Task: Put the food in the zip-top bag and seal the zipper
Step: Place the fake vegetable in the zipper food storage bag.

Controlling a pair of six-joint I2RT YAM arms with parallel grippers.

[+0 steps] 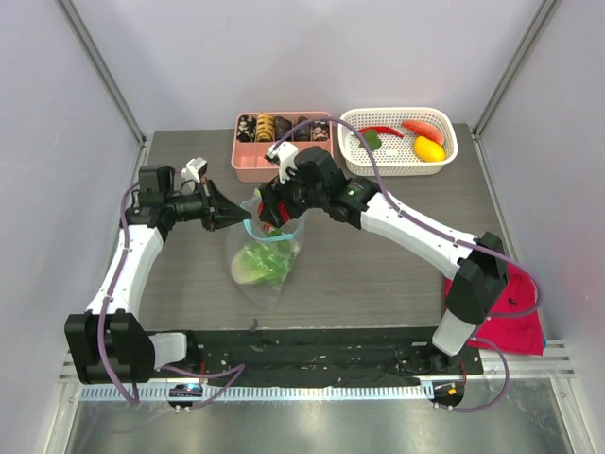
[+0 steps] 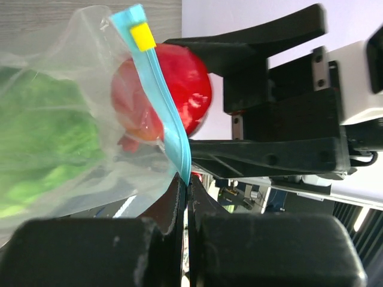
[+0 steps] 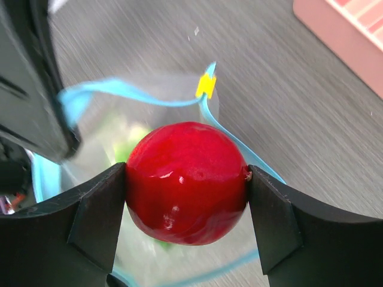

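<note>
Both arms stretch inward, their ends nearly meeting. The left tool (image 2: 187, 200) pinches the zipper (image 2: 170, 134), jaws tight together; the right tool (image 3: 187, 182), angled downward, clamps the red tomato (image 3: 179, 152).

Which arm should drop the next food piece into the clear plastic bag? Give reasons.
Right. The right gripper holds the round red toy tomato over the open clear crinkly bag; the left gripper is shut on its light-blue zipper strip.
</note>
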